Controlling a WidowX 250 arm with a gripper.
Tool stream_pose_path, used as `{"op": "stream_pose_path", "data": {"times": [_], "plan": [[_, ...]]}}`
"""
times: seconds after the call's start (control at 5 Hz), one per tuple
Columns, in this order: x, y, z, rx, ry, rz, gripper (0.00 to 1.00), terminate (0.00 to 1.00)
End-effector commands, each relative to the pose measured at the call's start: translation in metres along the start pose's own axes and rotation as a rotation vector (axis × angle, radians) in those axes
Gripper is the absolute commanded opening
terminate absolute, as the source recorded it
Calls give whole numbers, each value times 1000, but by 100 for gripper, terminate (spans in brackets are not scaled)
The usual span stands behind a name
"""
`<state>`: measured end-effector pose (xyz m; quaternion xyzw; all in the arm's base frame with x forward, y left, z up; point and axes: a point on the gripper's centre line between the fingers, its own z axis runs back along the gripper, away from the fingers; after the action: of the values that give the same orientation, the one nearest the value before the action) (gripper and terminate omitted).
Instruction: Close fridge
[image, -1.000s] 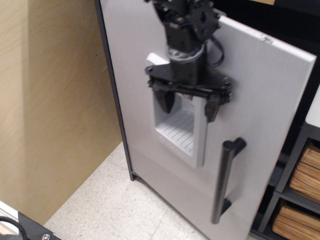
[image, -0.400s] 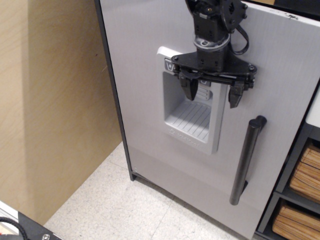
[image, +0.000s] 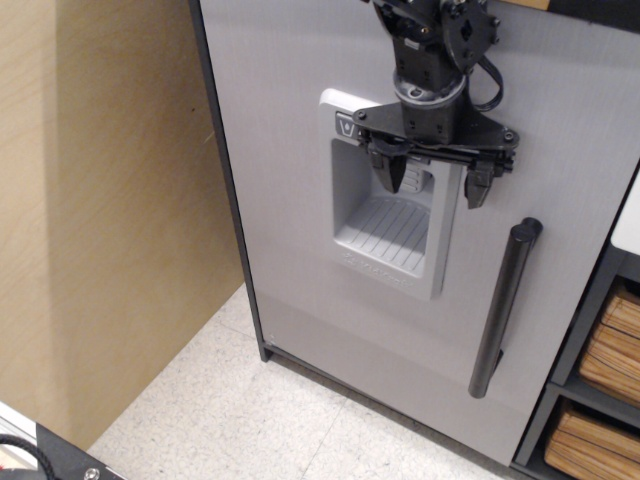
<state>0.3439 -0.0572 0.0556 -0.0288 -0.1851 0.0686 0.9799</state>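
The fridge (image: 290, 150) fills the middle of the view. Its brushed silver-grey door lies nearly flat against the dark body, and no interior shows. The recessed dispenser (image: 390, 225) sits mid-door, with the dark cylindrical bar handle (image: 503, 305) to its right. My black gripper (image: 432, 180) is open and empty. It hangs right in front of the dispenser's upper part, its fingers (image: 388, 172) spread apart and close to the door's face. I cannot tell whether they touch it.
A wooden panel wall (image: 100, 200) stands to the left. The speckled floor (image: 220, 420) lies below. A grey shelf unit with wooden drawers (image: 600, 370) stands at the right edge. A dark object (image: 50, 450) sits at the bottom left corner.
The fridge door has swung from clearly ajar to nearly flat against the body. My gripper moved right and back with it, staying open in front of the dispenser.
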Motion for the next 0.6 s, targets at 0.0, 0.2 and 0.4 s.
{"op": "stream_pose_path", "data": {"times": [0.0,0.2,0.4], "plan": [[0,-3,20,-32,-49,-18,100,0],[-11,1,32,-40,-43,-41,100,0],[-26,13,51,-37,44,-80,100,0]]}}
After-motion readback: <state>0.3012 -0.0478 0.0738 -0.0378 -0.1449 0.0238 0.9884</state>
